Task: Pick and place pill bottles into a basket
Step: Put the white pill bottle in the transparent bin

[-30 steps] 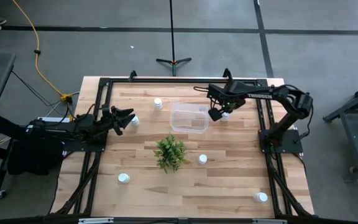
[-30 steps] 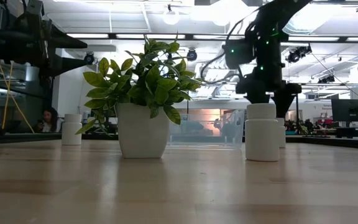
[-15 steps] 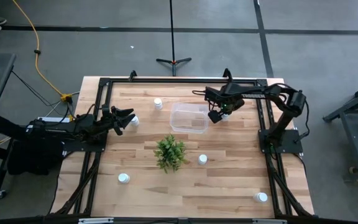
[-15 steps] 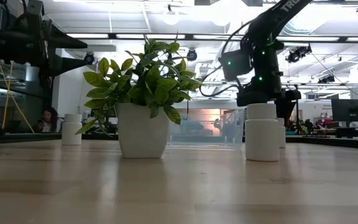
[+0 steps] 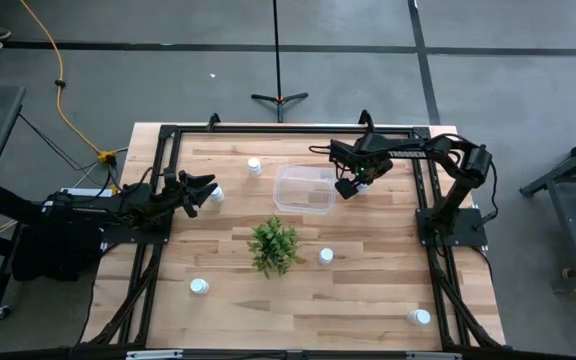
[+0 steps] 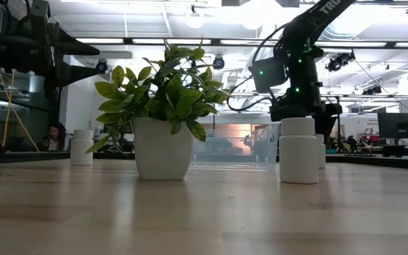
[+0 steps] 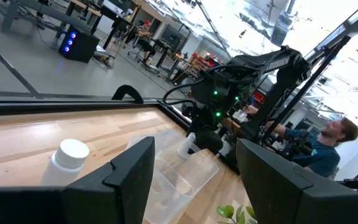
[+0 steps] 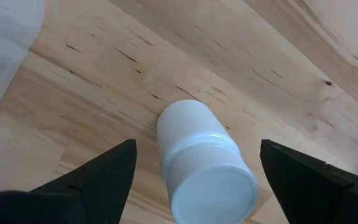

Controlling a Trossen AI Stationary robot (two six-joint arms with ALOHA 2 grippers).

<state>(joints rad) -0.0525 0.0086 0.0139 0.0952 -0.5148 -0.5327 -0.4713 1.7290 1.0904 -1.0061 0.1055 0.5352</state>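
Observation:
My right gripper (image 5: 348,186) is open, pointing down just right of the clear bin (image 5: 303,189). Its two fingers stand on either side of an upright white pill bottle (image 8: 202,163) without touching it. My left gripper (image 5: 206,188) is open and empty at the table's left, next to another bottle (image 5: 216,195), while the one at the far side shows in the left wrist view (image 7: 67,159). Other bottles stand at the far side (image 5: 255,167), near the plant (image 5: 326,256), at the near left (image 5: 199,287) and at the near right (image 5: 421,317). The bin looks empty.
A green plant in a white pot (image 5: 274,245) stands in the middle of the table, near the bin. In the low view it (image 6: 161,134) and a bottle (image 6: 298,150) stand in front of the bin (image 6: 243,145). A person (image 7: 325,140) shows beyond the table.
My right gripper has gone down over the bottle beside the bin, staying open, its arm folding lower. The bottle has not moved.

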